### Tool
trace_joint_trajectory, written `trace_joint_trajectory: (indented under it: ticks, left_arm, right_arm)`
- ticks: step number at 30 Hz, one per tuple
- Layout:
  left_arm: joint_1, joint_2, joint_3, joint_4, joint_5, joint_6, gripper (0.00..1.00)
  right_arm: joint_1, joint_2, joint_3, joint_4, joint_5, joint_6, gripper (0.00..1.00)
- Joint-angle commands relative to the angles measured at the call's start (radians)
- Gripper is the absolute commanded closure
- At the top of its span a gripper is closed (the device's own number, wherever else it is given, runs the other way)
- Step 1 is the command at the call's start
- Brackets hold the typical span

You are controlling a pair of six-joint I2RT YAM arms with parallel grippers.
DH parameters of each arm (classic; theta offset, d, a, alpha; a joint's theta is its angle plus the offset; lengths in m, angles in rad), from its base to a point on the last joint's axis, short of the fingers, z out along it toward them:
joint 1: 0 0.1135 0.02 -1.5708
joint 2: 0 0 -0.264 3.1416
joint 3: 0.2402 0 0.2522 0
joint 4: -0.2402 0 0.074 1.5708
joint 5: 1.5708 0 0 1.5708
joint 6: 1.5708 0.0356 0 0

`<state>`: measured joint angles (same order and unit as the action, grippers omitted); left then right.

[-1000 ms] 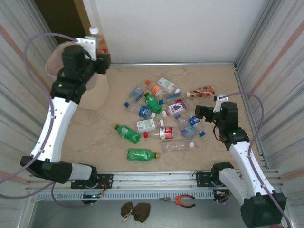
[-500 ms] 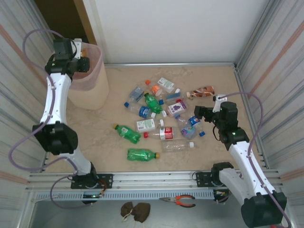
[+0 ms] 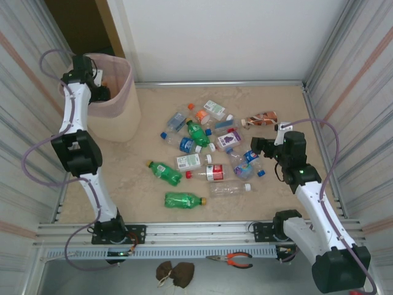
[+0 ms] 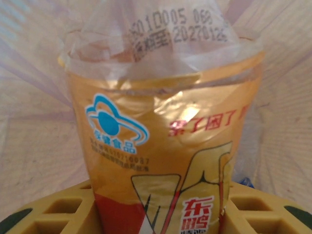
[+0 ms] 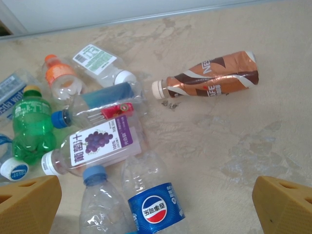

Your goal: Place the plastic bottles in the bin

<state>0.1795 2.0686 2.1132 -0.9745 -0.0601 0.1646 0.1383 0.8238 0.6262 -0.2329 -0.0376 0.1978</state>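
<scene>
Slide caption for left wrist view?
Left gripper holds an orange-labelled bottle inside the pale-pink bin.

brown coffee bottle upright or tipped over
Tipped over: the brown coffee bottle lies flat on its side on the table, white cap on.

Top camera overlooks the whole table (image 3: 135, 178); right wrist frames its bottles (image 5: 97, 144) closely; left wrist nearly touches an orange bottle (image 4: 161, 161).
</scene>
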Motion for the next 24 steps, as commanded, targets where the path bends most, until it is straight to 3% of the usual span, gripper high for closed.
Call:
trace_joint_trajectory:
  ticks: [1,15,24]
  left_arm:
    - [0.003,0.063,0.053,-0.074,0.030,0.010,0.52]
    - [0.006,0.233,0.077,-0.192,0.172,-0.015,0.35]
    - [-0.020,0.157,-0.022,-0.152,0.245,-0.052,0.24]
  right_arm:
    - [0.007,0.006,-0.003,0.004,0.019,-0.017,0.01]
    - [0.011,0.013,-0.007,0.009,0.021,-0.018,0.01]
    - [0.011,0.006,-0.005,0.009,0.020,-0.018,0.01]
